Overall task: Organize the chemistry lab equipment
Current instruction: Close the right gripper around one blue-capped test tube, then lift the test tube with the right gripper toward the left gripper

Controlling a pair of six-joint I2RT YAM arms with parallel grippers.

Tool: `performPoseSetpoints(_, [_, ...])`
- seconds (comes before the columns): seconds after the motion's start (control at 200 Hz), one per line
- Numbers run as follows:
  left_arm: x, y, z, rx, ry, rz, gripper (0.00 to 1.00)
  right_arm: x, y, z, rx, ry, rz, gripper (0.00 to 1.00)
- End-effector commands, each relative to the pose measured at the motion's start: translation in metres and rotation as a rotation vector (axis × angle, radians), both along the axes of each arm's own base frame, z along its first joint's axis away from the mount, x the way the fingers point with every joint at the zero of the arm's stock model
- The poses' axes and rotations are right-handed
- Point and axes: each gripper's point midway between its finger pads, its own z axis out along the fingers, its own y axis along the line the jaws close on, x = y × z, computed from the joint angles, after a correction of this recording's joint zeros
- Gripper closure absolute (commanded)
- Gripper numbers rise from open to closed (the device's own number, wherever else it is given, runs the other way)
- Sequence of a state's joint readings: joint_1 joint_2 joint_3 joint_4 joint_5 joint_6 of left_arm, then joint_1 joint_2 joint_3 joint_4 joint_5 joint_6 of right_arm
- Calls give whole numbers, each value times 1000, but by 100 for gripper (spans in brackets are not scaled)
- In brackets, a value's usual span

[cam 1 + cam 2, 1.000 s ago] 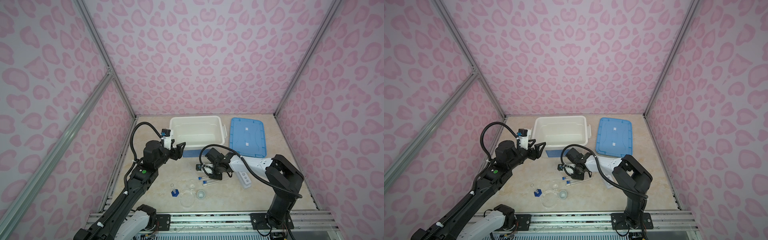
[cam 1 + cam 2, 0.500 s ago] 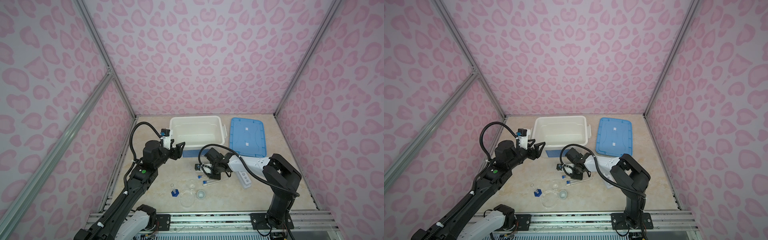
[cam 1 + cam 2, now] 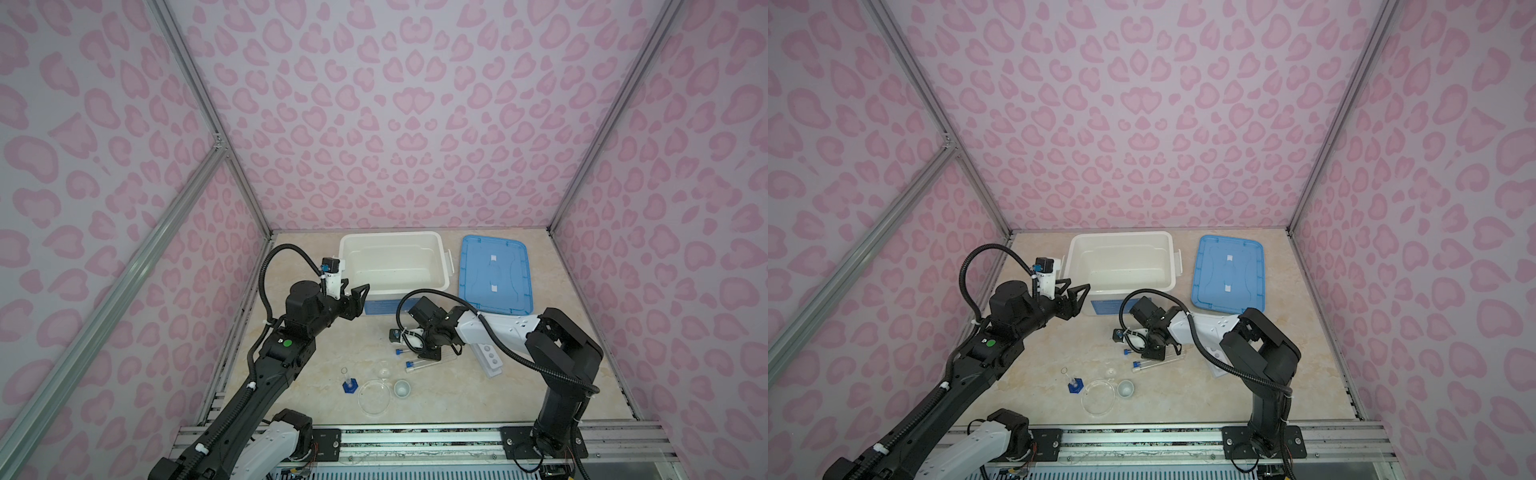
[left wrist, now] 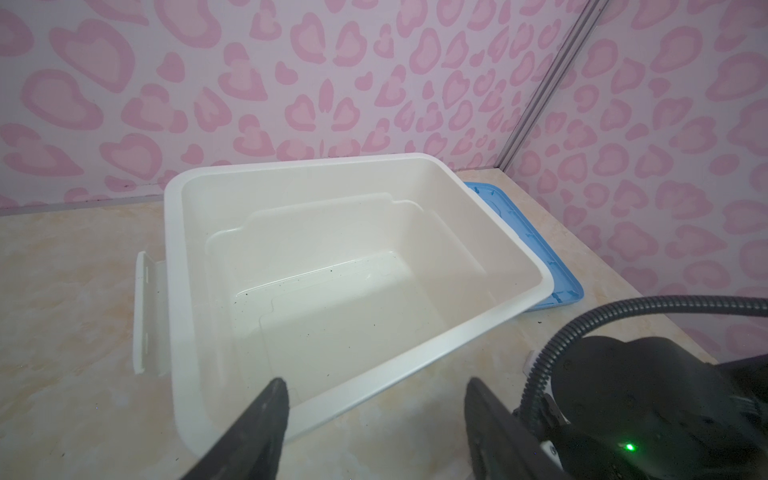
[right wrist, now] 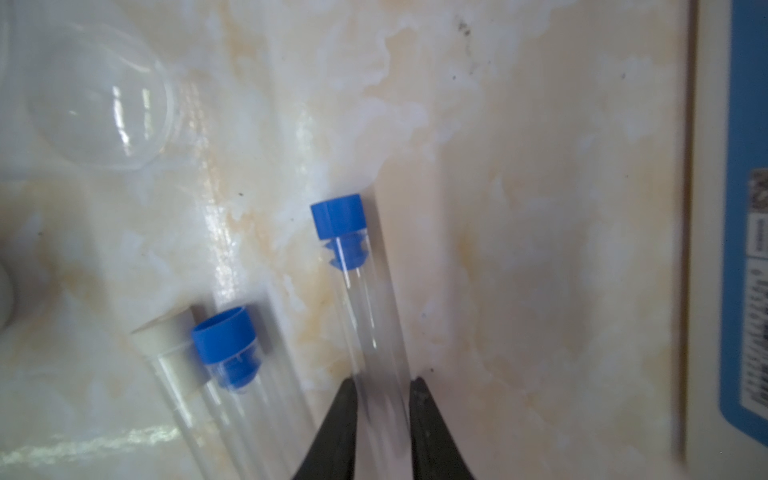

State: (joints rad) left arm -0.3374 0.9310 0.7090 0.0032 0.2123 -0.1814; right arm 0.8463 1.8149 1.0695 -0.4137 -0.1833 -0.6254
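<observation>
The blue-capped test tube (image 5: 365, 316) lying on the worktop (image 5: 540, 249) looks light, slick and breakable; the right gripper (image 5: 382, 382) pinches its clear barrel between its fingers (image 5: 336, 428), while the left gripper (image 4: 376, 386) gapes empty.

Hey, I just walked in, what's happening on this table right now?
Two robot arms are sorting lab gear. The right gripper is down at the table, its jaws close around a blue-capped tube lying there; whether it is clamped yet is unclear. Beside it lie two more tubes. The left gripper hangs open and empty by the bin, which holds nothing. The rack, cylinder, dish and cup sit on the table.
</observation>
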Motion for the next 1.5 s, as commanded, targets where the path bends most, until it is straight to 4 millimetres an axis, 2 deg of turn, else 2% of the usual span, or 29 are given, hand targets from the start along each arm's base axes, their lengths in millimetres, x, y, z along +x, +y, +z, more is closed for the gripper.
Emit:
performPoseSetpoints(0.0, [1,-2,7,-14,-30,-11,31,-2,-5,0,-11,-4,3,79])
performPoseSetpoints(0.18, [2,-3,10,-21,-34,-20,32,3,-2,14,35,-41,-18,80])
performPoseSetpoints(0.335, [1,-7,17,-32,-46,-40,32,11,2,33,121,-83,-58,81])
performPoseSetpoints(0.51, [-3,-17,23,-47,-43,-109,33,23,7,68,265,-152,-123,82])
performPoseSetpoints(0.985, [-40,-79,42,-103,0,-538,38,49,-7,176,763,-436,-367,83])
performPoseSetpoints(1.105, [-39,-89,43,-96,11,-571,44,50,-8,191,850,-458,-393,84])
performPoseSetpoints(1.305, [-33,-101,35,-70,42,-583,46,48,-4,214,967,-475,-390,84])
performPoseSetpoints(1.5, [-30,-119,32,-36,42,-591,49,43,1,221,997,-474,-363,84])
